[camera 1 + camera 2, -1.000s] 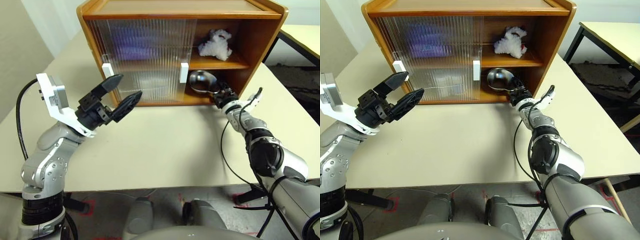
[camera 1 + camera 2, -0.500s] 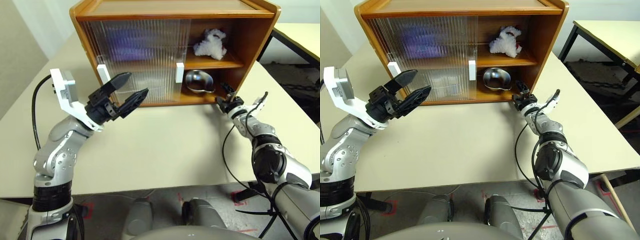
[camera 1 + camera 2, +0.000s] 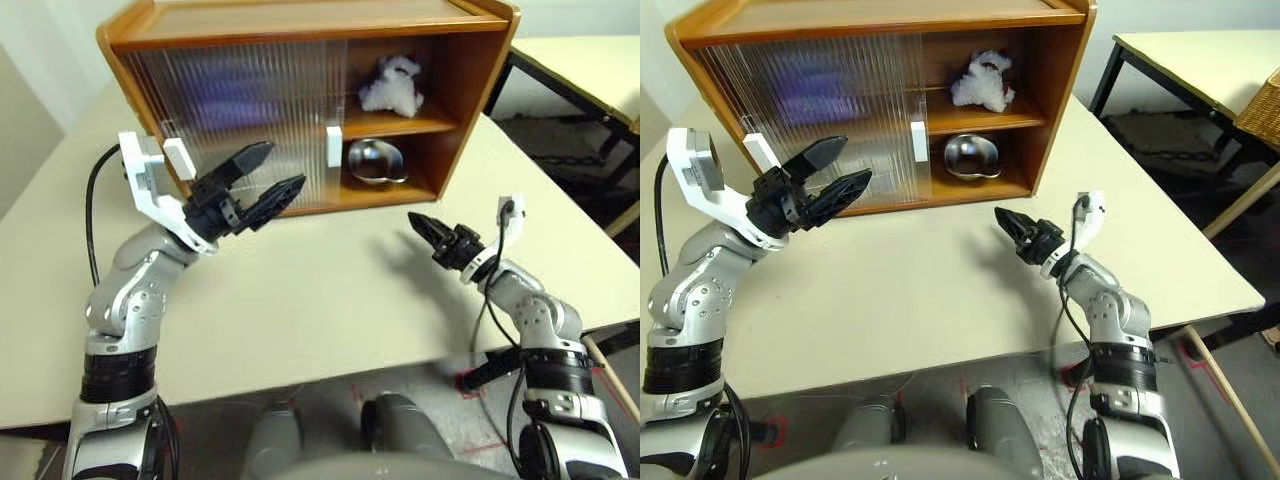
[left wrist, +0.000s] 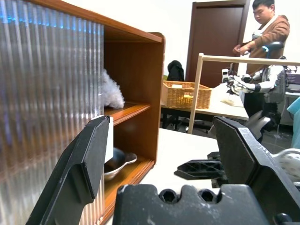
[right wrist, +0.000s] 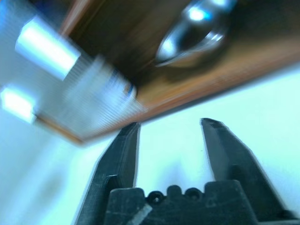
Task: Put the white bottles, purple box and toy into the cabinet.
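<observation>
The cabinet [image 3: 300,22] stands at the back of the table, its two ribbed doors slid left and its right bay uncovered. The toy [image 3: 389,84] lies on the upper shelf there, with a metal bowl [image 3: 373,162] on the shelf below. A purple smear behind the ribbed glass on the upper shelf is the purple box [image 3: 240,95]. The white bottles are hidden behind the doors. My left gripper [image 3: 275,170] hangs open in front of the doors, holding nothing. Above the table, well short of the cabinet, my right gripper [image 3: 418,224] has its fingers apart and nothing between them.
White handles [image 3: 333,146] sit on the door edges. A second table [image 3: 590,50] stands to the right, with a wicker basket [image 4: 186,93] on it. A person [image 4: 265,28] stands in the background. The table's right edge [image 3: 1200,260] is near my right arm.
My right gripper has drawn back from the bowl in the lower bay to above the table, rolled over and narrowed. The bowl stays in the cabinet. The camera view has shifted.
</observation>
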Motion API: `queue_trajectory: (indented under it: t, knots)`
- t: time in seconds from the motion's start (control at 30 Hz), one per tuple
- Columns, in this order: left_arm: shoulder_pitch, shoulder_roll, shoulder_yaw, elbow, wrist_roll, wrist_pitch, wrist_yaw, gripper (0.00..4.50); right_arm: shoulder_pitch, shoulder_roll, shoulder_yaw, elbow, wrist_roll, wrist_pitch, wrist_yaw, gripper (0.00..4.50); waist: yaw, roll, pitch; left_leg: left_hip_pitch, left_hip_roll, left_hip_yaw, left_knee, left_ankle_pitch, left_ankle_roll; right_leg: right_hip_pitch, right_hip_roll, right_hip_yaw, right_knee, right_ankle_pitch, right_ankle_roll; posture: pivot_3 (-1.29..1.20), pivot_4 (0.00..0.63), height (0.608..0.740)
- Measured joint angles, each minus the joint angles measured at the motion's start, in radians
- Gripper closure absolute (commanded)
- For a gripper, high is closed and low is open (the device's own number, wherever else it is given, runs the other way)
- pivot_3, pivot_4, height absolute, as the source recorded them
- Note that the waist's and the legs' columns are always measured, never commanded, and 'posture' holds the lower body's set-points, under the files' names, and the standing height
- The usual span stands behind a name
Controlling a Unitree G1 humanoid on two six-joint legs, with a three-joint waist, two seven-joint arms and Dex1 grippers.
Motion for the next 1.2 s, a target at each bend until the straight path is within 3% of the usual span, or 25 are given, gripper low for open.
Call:
queue_trajectory:
  t: [0.17, 0.2, 0.37, 0.67, 1.03, 1.2]
  knots:
    - [0.0, 0.0, 0.0, 0.001, 0.008, -0.001, -0.004, 0.0, 0.026, -0.024, 0.164, -0.079, -0.206, -0.222, 0.02, 4.37, -0.005, -0.001, 0.0, 0.002, 0.0, 0.0, 0.0, 0.0, 0.0, 0.0, 0.001, 0.0, 0.002, 0.0, -0.001, 0.09, 0.0, 0.74]
    - [0.001, 0.0, 0.001, 0.001, 0.008, -0.001, -0.005, 0.0, 0.019, -0.022, 0.192, -0.077, -0.245, -0.261, 0.017, 4.48, -0.005, -0.001, 0.0, 0.002, 0.0, 0.0, 0.0, 0.0, 0.0, 0.0, 0.001, 0.0, 0.002, 0.0, -0.001, 0.1, 0.0, 0.74]
    - [0.003, -0.002, 0.002, 0.001, 0.012, -0.001, -0.005, 0.0, -0.09, 0.03, 0.281, 0.003, -0.386, -0.403, -0.033, 4.48, -0.003, -0.002, 0.0, 0.002, -0.001, 0.0, 0.001, 0.0, 0.0, 0.0, 0.001, 0.0, 0.003, 0.0, -0.001, 0.12, 0.0, 0.74]
    - [0.036, -0.003, 0.025, -0.017, 0.013, -0.003, 0.021, 0.0, -0.255, 0.136, 0.358, 0.153, -0.499, -0.551, -0.102, 4.48, 0.013, -0.004, 0.0, 0.002, -0.001, -0.001, 0.001, 0.0, 0.0, -0.001, 0.0, 0.0, 0.002, 0.0, -0.001, 0.18, 0.0, 0.74]
    - [0.06, -0.005, 0.033, -0.053, 0.013, -0.007, 0.055, 0.0, -0.372, 0.217, 0.36, 0.32, -0.551, -0.642, -0.173, 4.48, 0.035, -0.005, -0.001, 0.002, 0.0, -0.001, 0.001, 0.0, 0.0, -0.002, 0.0, 0.0, 0.005, -0.001, -0.002, 0.21, 0.0, 0.74]
    - [0.061, -0.006, 0.033, -0.053, 0.014, -0.009, 0.062, 0.0, -0.419, 0.249, 0.354, 0.396, -0.581, -0.675, -0.271, 4.48, 0.035, -0.005, -0.001, 0.002, 0.0, -0.001, 0.001, 0.0, 0.0, -0.002, 0.0, 0.0, 0.006, -0.001, -0.002, 0.2, 0.0, 0.74]
